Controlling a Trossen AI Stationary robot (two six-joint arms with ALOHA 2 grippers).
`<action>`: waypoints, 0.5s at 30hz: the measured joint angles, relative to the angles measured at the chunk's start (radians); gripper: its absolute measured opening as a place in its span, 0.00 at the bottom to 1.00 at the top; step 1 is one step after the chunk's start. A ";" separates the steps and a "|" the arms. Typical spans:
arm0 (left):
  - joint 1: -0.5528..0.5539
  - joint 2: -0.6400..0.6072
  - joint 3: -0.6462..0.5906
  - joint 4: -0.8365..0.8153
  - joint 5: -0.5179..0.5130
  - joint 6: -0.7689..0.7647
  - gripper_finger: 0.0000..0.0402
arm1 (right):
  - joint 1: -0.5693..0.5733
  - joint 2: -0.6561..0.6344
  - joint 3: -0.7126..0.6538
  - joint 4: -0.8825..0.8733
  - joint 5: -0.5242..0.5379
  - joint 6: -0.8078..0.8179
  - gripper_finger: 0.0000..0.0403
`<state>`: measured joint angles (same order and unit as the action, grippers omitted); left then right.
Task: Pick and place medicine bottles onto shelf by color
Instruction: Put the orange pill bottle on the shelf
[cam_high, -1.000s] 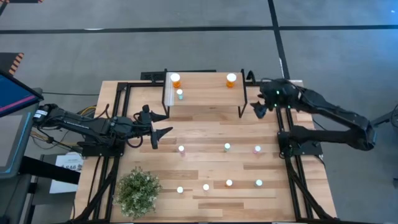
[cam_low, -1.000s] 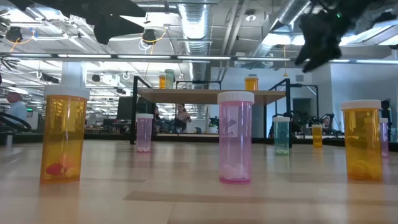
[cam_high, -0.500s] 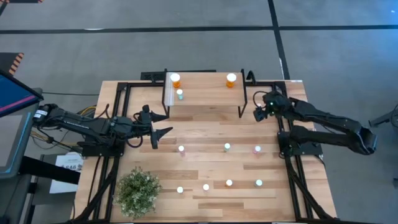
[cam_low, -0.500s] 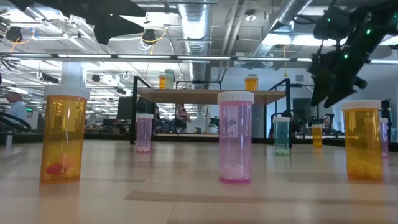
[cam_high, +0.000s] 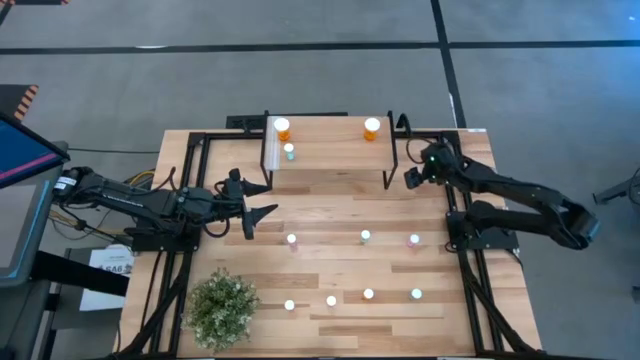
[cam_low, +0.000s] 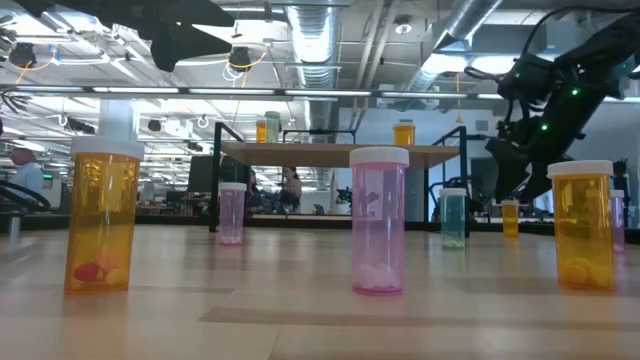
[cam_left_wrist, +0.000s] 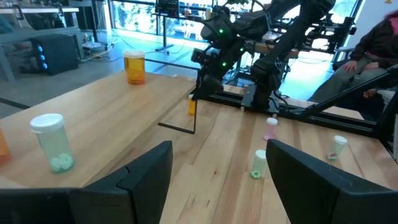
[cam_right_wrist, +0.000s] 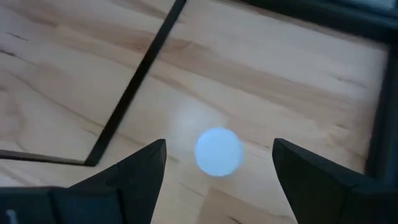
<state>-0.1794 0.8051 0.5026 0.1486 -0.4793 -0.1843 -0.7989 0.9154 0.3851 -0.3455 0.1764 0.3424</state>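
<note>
Open workshop behind, wooden worktop (cam_high: 330, 225) in front. Right claw (cam_high: 413, 178) has dropped in the last second from beside the shelf's (cam_high: 330, 150) right end to just over a small white-capped bottle (cam_right_wrist: 218, 151) by the shelf leg, fingers apart, nothing gripped. Looks like lining up the next pick. Left claw (cam_high: 262, 200) waits spread near the shelf's left end. Three bottles sit on the shelf; the rest stand on the worktop.
</note>
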 joint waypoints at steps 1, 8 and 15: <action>0.000 0.000 0.000 0.000 0.000 0.001 0.61 | -0.004 0.012 0.000 0.011 -0.002 -0.004 0.77; 0.000 0.000 0.000 0.000 -0.001 0.001 0.61 | -0.009 0.094 0.000 0.069 -0.014 -0.017 0.74; 0.000 0.000 0.000 0.000 -0.001 0.000 0.61 | -0.009 0.145 0.000 0.077 -0.015 -0.019 0.63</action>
<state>-0.1794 0.8051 0.5026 0.1483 -0.4801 -0.1841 -0.8078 1.0601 0.3851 -0.2682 0.1616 0.3237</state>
